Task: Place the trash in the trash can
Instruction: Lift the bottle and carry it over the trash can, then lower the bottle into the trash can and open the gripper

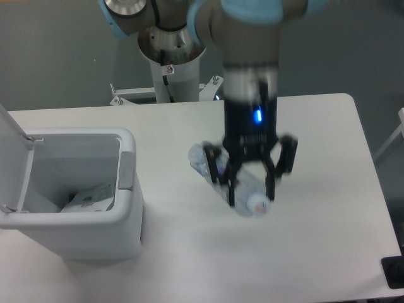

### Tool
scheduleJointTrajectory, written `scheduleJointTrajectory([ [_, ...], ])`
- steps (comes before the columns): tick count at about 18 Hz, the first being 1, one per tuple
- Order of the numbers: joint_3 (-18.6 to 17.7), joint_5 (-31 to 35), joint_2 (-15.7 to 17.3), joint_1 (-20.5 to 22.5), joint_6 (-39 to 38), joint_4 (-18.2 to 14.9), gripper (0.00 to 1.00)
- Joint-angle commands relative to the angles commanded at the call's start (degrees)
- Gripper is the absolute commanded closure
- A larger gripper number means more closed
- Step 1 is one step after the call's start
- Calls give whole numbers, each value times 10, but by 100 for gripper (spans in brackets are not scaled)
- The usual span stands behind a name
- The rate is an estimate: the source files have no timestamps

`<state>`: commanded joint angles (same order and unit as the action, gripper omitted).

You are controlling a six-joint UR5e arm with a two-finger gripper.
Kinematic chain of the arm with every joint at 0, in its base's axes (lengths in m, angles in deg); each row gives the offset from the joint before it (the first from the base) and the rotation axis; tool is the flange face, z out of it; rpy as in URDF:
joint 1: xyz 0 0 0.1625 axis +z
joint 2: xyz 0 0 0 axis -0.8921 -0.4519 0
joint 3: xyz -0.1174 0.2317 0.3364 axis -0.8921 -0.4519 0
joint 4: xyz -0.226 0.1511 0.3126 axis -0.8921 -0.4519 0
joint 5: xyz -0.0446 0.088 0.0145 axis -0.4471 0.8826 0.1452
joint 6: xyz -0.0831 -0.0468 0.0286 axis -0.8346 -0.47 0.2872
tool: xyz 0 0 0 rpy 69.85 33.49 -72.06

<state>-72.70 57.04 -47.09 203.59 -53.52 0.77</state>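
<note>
At the centre of the frame the crushed bottle [243,189] is clamped between the fingers of the gripper [250,187] and appears lifted off the table [328,158]. The packet [95,196] is seen inside the open trash can [123,214] at lower left, so 1 of 2 pieces seems done. A carry leftward over the bin's opening is called for next, then a release.

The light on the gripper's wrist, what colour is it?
Blue, a small lit spot above the gripper, seen in the fixed camera view.
</note>
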Motion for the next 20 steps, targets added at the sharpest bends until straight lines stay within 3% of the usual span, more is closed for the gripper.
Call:
scheduleJointTrajectory([
  [8, 11, -4, -2, -143, 2, 5, 45],
  [12, 6, -4, -12, -175, 0, 7, 45],
  [20, -5, -4, -43, -200, -4, 7, 45],
])
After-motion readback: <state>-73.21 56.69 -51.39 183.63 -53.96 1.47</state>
